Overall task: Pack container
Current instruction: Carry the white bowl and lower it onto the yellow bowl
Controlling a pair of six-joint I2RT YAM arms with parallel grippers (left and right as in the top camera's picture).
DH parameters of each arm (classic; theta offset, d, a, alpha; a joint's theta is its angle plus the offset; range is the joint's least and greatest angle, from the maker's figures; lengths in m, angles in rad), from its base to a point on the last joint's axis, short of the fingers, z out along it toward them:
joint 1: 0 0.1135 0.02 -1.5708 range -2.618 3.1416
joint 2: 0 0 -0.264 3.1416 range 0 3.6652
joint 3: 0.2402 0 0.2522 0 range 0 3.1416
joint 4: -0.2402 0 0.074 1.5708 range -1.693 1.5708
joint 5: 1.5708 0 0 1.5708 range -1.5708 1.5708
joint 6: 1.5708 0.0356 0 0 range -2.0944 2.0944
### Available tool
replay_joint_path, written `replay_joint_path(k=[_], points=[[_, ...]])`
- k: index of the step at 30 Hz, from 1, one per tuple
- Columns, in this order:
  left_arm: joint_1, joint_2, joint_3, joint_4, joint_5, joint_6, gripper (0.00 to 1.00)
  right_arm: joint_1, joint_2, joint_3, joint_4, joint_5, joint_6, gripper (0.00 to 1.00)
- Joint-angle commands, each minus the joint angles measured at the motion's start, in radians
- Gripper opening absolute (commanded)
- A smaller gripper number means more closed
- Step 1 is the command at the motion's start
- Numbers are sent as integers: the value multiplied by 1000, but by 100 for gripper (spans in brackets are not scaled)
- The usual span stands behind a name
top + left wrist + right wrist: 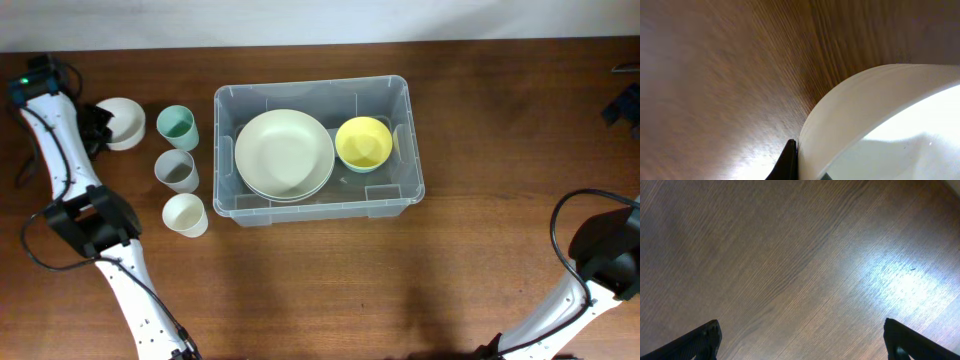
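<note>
Pincer states are read first: the left pincer (97, 125) is closed on the rim of the white bowl (122, 122), with one dark finger (788, 162) pressed to the outer wall and a sliver of the other glimpsed inside, while the right pincer (802, 340) is spread wide over bare worktop (480, 250), gripping nothing. The container (225, 150) is set at the middle of the worktop, nearer the far edge, and is judged to be partly packed. A stack of pale plates (284, 153) is laid in its left half and a yellow bowl (363, 143) is stood upright in its right half, just beside the stack. Four things are left outside, to the left of the container: the white bowl, furthest out, and a column of three upright cups, namely a green cup (176, 125), a grey cup (176, 170) and a cream cup (185, 214). Nothing can be seen inside the bowls and cups.
</note>
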Motion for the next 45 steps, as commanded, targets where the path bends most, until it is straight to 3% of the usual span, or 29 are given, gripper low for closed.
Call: replay_joint_path(k=[1,7,13,20,27,31,45], points=[[-3,-174,78,-7,18,2,1,-7,13,-3,0,12,4,99],[-100,-351,109,-6,174,72,1,-7,13,-3,0,12,4,99],[-343,-425,109,-17,236,196,1,-7,13,-3,0,12,4,99],[-662,-404,58,18,129,251,1,-7,13,-3,0,12,4,99],[-873,-340,-19,91,69,254,1,-7,13,-3,0,12,4,99],[-923,-288,-40,96,18,254,2,-7,13,-3,0,12,4,99],[-933,-130,-51,32,55,254,1,-7,13,-3,0,12,4,99]])
